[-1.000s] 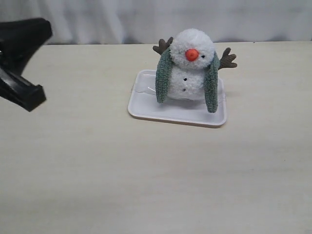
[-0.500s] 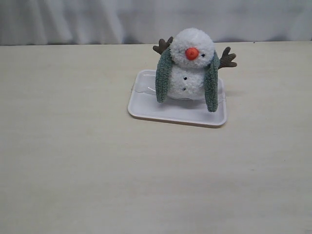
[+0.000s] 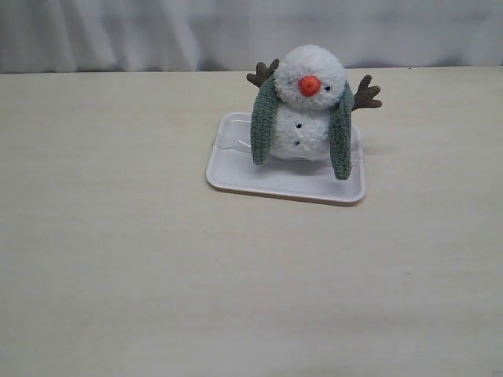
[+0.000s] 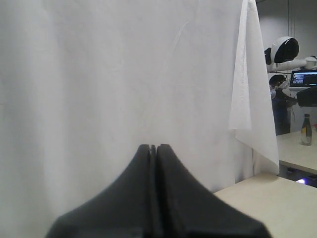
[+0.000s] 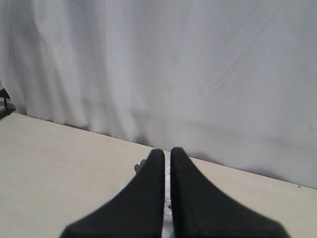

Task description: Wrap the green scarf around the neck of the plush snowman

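The plush snowman sits upright on a white tray, its orange nose toward the exterior camera. The green scarf lies behind its neck, and both ends hang down the front, one on each side of the body; the other end reaches the tray. Neither gripper shows in the exterior view. My left gripper is shut and empty, facing a white curtain. My right gripper is shut and empty; one brown twig arm of the snowman peeks out beside its fingers, the rest is hidden.
A white curtain hangs along the table's far edge. Pale tabletop spreads in front of and beside the tray. In the left wrist view, past the curtain's edge, stand another table with a bottle and a monitor.
The black left arm, which stood at the left edge of the exterior view one second ago, has withdrawn out of that view. Snowman, scarf and tray have not moved.
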